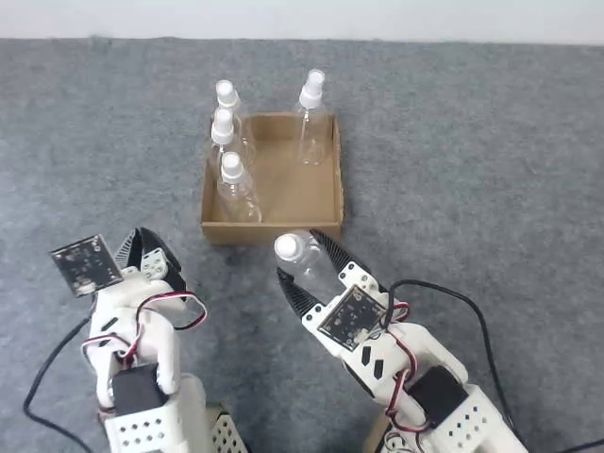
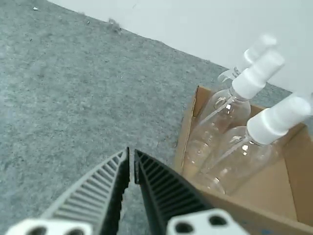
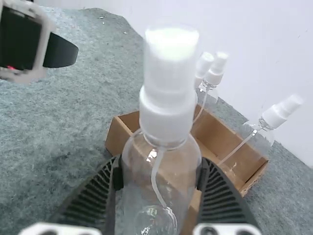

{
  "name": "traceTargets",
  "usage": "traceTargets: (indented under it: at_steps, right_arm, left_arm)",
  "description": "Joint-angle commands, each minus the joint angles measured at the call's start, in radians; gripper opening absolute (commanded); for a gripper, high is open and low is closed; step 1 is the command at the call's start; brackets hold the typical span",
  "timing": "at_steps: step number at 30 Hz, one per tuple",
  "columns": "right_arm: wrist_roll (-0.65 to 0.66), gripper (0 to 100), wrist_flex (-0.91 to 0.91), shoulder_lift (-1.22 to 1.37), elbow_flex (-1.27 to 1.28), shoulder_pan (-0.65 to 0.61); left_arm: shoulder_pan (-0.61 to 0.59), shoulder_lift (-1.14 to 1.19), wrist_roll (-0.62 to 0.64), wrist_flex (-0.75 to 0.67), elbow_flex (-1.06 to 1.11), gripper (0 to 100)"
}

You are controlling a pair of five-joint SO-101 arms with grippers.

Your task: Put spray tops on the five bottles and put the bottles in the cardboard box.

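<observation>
The open cardboard box (image 1: 274,231) sits mid-table on grey carpet. Three clear bottles with white spray tops (image 1: 239,193) (image 1: 224,132) (image 1: 229,99) stand along its left wall, and another (image 1: 314,132) stands in its back right corner. My right gripper (image 1: 300,257) is shut on a fifth bottle (image 3: 159,161) with a spray top (image 3: 168,83), held upright just in front of the box's front wall (image 3: 122,129). My left gripper (image 2: 132,154) is shut on nothing, low over the carpet in front of and left of the box (image 2: 188,132).
Grey carpet surrounds the box on all sides, with open floor to the left and right. The right arm's camera mount (image 3: 19,39) shows beside the held bottle. Cables (image 1: 453,293) trail from the right arm. A pale wall runs along the far edge.
</observation>
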Motion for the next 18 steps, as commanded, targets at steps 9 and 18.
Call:
traceTargets:
  at_steps: [9,18]
  right_arm:
    - [0.012,7.9,-0.021,-0.019,-0.103,0.019]
    - [0.017,7.9,0.122,-0.01,-0.253,0.019]
  left_arm:
    - [-0.006,-0.02,-0.008,-0.155,0.067,1]
    - [-0.006,-0.018,-0.008,-0.23,0.101,1]
